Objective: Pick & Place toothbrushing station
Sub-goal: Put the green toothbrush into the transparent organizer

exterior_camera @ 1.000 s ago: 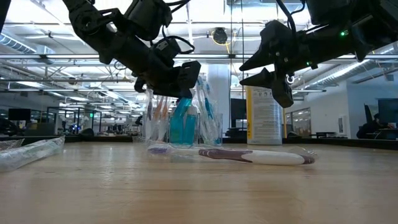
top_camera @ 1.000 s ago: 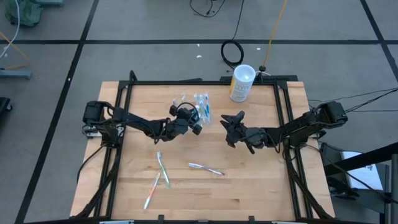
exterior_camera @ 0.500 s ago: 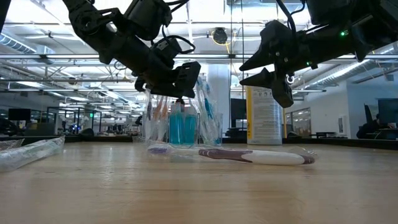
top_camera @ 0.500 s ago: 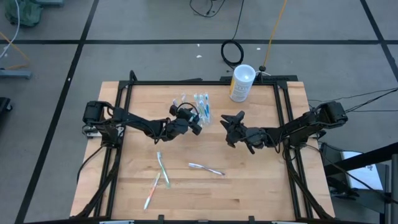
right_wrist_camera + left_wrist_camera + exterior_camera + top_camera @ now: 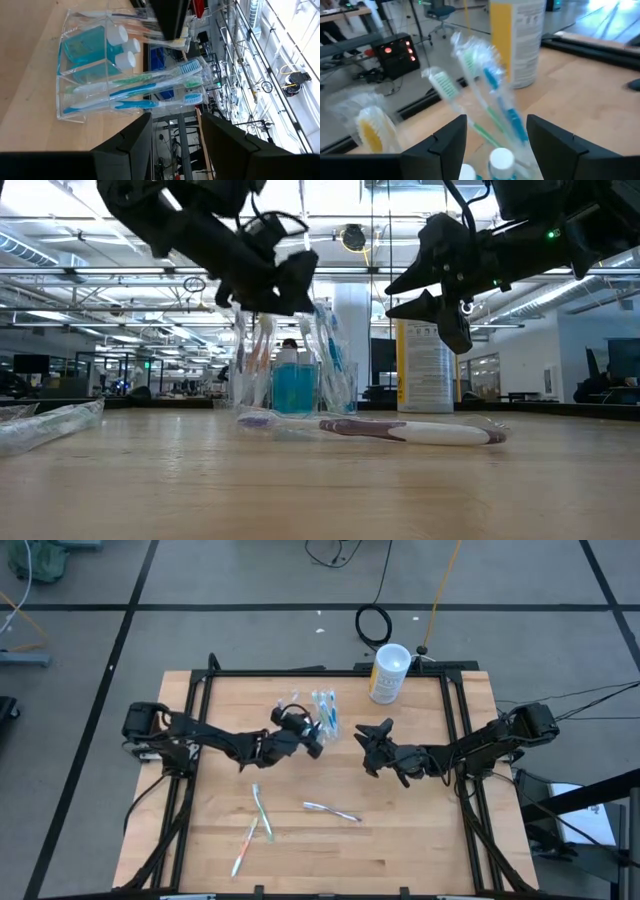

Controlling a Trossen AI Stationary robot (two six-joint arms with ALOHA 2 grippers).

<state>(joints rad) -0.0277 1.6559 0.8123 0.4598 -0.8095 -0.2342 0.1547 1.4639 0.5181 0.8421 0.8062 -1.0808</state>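
Holder [image 5: 312,710] sits on the tabletop [image 5: 420,840] toward twelve o'clock, a clear cup with wrapped brushes [image 5: 140,90] and teal tubes [image 5: 87,45] upright inside. My left gripper [image 5: 302,732] hangs at its six o'clock edge, jaws open, gripping nothing. My right gripper [image 5: 374,748] waits at its four o'clock, jaws open and empty. I judge the loose brushes [image 5: 258,820] at six o'clock light, slick in their film and springy; I'd pinch one mid-handle, gently.
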